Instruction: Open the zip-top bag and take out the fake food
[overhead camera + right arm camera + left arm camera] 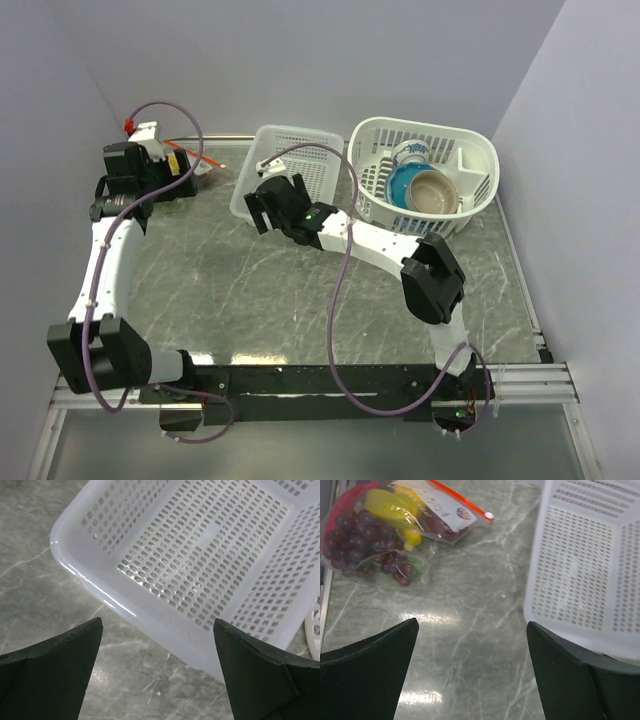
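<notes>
The zip-top bag [395, 525] lies on the table at the far left, clear and crinkly, with its orange-red zipper strip [462, 500] running along the far edge. Inside it is the fake food: purple grapes [355, 542], a yellow banana [390, 507] and a dark red piece. My left gripper [472, 625] is open and empty, hovering short of the bag, between it and a white basket. In the top view the left gripper [185, 178] hides most of the bag [207, 167]. My right gripper [158, 622] is open and empty at the near rim of the shallow basket [200, 555].
The shallow white slotted basket [285, 165] stands at the back centre, just right of the bag. A deeper white basket [470, 200] at the back right holds a blue bowl [405, 185] and a tan bowl [433, 192]. Walls close in the left, back and right.
</notes>
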Motion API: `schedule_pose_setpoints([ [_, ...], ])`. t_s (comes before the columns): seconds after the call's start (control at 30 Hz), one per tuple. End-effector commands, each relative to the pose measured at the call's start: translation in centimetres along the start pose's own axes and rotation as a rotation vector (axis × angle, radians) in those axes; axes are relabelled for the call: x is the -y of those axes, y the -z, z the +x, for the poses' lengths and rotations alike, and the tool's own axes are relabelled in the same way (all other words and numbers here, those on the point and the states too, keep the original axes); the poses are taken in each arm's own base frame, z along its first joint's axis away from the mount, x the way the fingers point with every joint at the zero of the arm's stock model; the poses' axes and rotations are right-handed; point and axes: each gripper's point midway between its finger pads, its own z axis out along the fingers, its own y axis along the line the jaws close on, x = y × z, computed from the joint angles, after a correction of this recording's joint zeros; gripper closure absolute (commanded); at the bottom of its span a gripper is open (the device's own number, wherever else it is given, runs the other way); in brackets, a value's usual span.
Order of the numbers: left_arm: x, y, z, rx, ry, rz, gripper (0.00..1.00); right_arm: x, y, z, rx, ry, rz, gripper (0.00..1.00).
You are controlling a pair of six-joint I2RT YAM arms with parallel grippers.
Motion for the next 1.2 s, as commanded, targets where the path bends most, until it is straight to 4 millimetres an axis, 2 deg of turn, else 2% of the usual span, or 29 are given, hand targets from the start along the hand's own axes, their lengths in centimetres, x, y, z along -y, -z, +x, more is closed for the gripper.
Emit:
schedule_pose_setpoints([
  [0.0,-2.6,-3.2,-2.5,0.065,-0.008,-0.078,0.03,0.8,-1.8,-3.3,0.118,-0.028,-0.026,0.00],
  [0.13,-3.9,-6.8,-3.2,0.056,0.015,-0.100,0.03,1.0,-3.6,-3.2,0.106,-0.034,-0.065,0.00],
  [0.17,-4.0,-7.4,-4.5,0.076,0.013,-0.103,0.03,0.4,-4.0,-2.8,0.093,-0.032,-0.102,0.00],
  [0.2,-4.6,-9.4,-3.2,0.032,0.021,-0.112,0.03,0.0,-4.2,-2.5,0.085,-0.033,-0.133,0.00],
  [0.23,-4.9,-10.3,-3.1,0.018,0.022,-0.116,0.03,-0.1,-4.6,-2.1,0.073,-0.034,-0.151,0.00],
  [0.27,-5.1,-10.9,-4.0,0.026,0.024,-0.118,0.03,-0.3,-4.7,-1.7,0.063,-0.034,-0.168,0.00],
  [0.3,-5.5,-12.7,-2.7,-0.013,0.031,-0.120,0.03,-1.1,-4.7,-1.6,0.062,-0.032,-0.216,0.00],
  [0.33,-5.5,-13.3,-3.5,-0.001,0.032,-0.116,0.03,-1.3,-4.8,-0.8,0.047,-0.021,-0.234,0.00],
  [0.4,-5.7,-15.2,-2.8,-0.014,0.039,-0.102,0.03,-2.1,-4.8,-0.4,0.038,-0.021,-0.297,0.00],
  [0.43,-5.5,-15.7,-3.3,0.000,0.038,-0.090,0.03,-2.3,-4.8,-0.2,0.030,-0.029,-0.311,0.00],
  [0.47,-5.5,-16.8,-2.6,-0.012,0.045,-0.076,0.03,-2.3,-5.3,0.2,0.015,-0.036,-0.317,0.00],
  [0.53,-5.2,-17.8,-4.0,0.026,0.043,-0.070,0.03,-2.4,-5.4,0.5,-0.014,-0.069,-0.329,0.00],
  [0.57,-5.5,-19.0,-3.3,0.013,0.039,-0.087,0.03,-2.6,-5.6,0.9,-0.029,-0.077,-0.331,0.00],
  [0.6,-5.1,-19.6,-3.4,0.016,0.024,-0.089,0.03,-2.8,-5.5,1.3,-0.041,-0.085,-0.342,0.00],
  [0.63,-4.9,-20.1,-4.3,0.034,-0.003,-0.093,0.03,-3.4,-5.2,2.4,-0.070,-0.098,-0.382,0.00],
  [0.67,-5.0,-21.3,-3.4,0.011,-0.021,-0.100,0.03,-3.6,-4.7,2.5,-0.074,-0.108,-0.400,0.00],
  [0.7,-4.3,-22.0,-2.9,-0.001,-0.045,-0.102,0.03,-3.9,-4.4,2.5,-0.067,-0.124,-0.420,0.00],
  [0.73,-3.9,-22.4,-3.1,-0.003,-0.081,-0.102,0.03,-4.0,-4.1,4.6,-0.108,-0.134,-0.429,0.00],
  [0.8,-3.0,-23.7,-1.4,-0.039,-0.120,-0.107,0.03,-4.4,-2.9,5.0,-0.113,-0.149,-0.471,0.00],
  [0.83,-2.7,-24.1,-0.7,-0.047,-0.142,-0.107,0.03,-4.5,-2.5,6.6,-0.152,-0.156,-0.478,0.00],
  [0.9,-1.4,-24.4,0.2,-0.054,-0.203,-0.083,0.03,-4.7,-1.4,7.8,-0.191,-0.168,-0.496,0.01],
  [0.93,-1.8,-24.6,1.6,-0.074,-0.226,-0.107,0.03,-4.8,-1.0,9.3,-0.227,-0.165,-0.497,0.01],
  [1.0,-2.0,-24.6,1.7,-0.058,-0.236,-0.115,0.03,-5.0,0.1,10.0,-0.241,-0.167,-0.502,0.02],
  [1.03,-2.3,-24.6,2.5,-0.073,-0.243,-0.120,0.03,-5.1,0.8,11.7,-0.273,-0.159,-0.496,0.02],
  [1.07,-2.3,-24.8,2.8,-0.075,-0.246,-0.124,0.03,-5.0,1.6,11.5,-0.267,-0.163,-0.495,0.02],
  [1.1,-1.1,-24.9,3.1,-0.079,-0.262,-0.108,0.03,-5.1,2.2,11.9,-0.274,-0.180,-0.493,0.02],
  [1.13,-1.3,-24.9,3.6,-0.087,-0.271,-0.116,0.03,-5.1,2.9,13.5,-0.305,-0.175,-0.487,0.02],
  [1.17,-1.4,-25.0,3.7,-0.089,-0.278,-0.118,0.03,-5.0,3.7,13.0,-0.290,-0.183,-0.480,0.02],
])
